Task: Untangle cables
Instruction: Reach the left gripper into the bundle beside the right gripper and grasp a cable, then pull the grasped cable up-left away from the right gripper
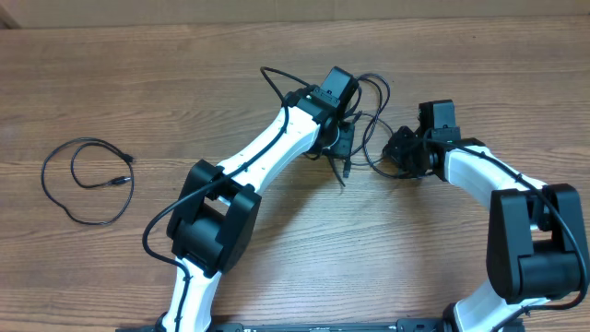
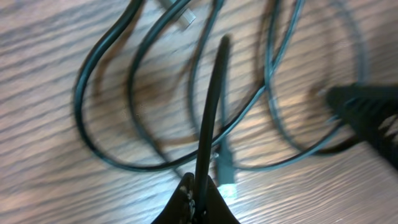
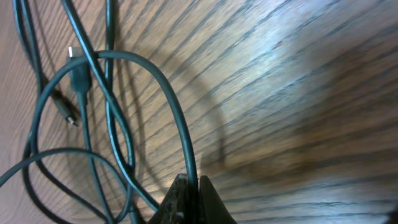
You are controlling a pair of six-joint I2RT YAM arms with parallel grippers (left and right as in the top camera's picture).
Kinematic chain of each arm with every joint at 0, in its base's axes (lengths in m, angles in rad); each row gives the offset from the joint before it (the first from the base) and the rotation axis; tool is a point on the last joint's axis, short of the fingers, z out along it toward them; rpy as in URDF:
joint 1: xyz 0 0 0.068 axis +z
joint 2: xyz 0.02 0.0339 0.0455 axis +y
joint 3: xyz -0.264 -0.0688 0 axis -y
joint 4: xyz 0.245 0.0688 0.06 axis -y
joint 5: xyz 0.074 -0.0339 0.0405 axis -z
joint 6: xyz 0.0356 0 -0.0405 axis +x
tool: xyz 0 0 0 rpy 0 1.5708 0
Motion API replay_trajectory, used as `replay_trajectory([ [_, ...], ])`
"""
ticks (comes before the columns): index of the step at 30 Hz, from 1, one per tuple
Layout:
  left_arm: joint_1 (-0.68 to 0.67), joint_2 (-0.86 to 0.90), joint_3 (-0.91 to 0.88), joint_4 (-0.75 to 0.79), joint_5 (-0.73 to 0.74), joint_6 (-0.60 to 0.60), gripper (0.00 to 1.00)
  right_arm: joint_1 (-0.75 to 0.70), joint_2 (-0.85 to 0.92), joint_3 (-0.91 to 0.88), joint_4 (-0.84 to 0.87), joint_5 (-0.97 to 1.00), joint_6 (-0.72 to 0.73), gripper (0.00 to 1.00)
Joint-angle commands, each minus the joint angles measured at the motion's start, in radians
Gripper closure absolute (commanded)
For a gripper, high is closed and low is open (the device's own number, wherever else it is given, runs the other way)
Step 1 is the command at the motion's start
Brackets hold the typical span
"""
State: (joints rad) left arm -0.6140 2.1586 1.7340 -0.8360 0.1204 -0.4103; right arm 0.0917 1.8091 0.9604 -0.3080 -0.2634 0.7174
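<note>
Black cord made up everything to be sorted on the wooden table point(image 1: 277, 267). There were two groups. One was a knot of tangled cables point(image 1: 373, 120) lying between the two sets of fingers. The other was a single loose cable point(image 1: 88, 183) well off to the far side of the left fingers, apart from everything else.

The loose cable lay flat in a rough round loop, with both plug ends on the side of the loop nearer the left fingers. How many cords made up the knot could not be told. The left wrist view showed two plugs, and so did the right wrist view.

The left fingers point(image 2: 199, 198) were closed tight on one strand of the knot. That strand ran nearly straight away from the fingertips, leaning a little to one side, over loops lying flat on the wood. One plug lay just beside the fingertips.

The right fingers point(image 3: 191, 196) were also pinched shut on a strand. It rose from the tips and curved away in a wide arc, crossing over other strands.
</note>
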Motion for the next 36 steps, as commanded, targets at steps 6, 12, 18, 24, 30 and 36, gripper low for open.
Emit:
replay_trajectory([
  [6, -0.001, 0.008, -0.005, -0.031, -0.069, 0.052, 0.96, 0.001, 0.003, -0.006, -0.02, 0.065, -0.015, 0.96],
  [12, -0.001, 0.008, -0.005, -0.032, -0.068, 0.094, 0.96, 0.001, 0.003, -0.006, -0.022, 0.065, -0.067, 0.96],
  [18, -0.001, 0.008, -0.005, -0.056, -0.063, 0.121, 0.96, 0.001, 0.003, -0.006, -0.058, 0.064, -0.068, 0.96],
  [24, 0.0, 0.005, -0.003, -0.081, -0.058, 0.152, 0.96, 0.001, 0.003, -0.006, -0.058, 0.08, -0.068, 0.96],
  [30, 0.003, -0.045, -0.002, -0.091, -0.046, 0.232, 0.96, 0.001, 0.003, -0.006, -0.063, 0.132, -0.068, 0.96],
  [36, 0.014, -0.143, -0.002, -0.088, -0.061, 0.231, 0.96, 0.001, 0.003, -0.006, -0.062, 0.132, -0.067, 0.96],
])
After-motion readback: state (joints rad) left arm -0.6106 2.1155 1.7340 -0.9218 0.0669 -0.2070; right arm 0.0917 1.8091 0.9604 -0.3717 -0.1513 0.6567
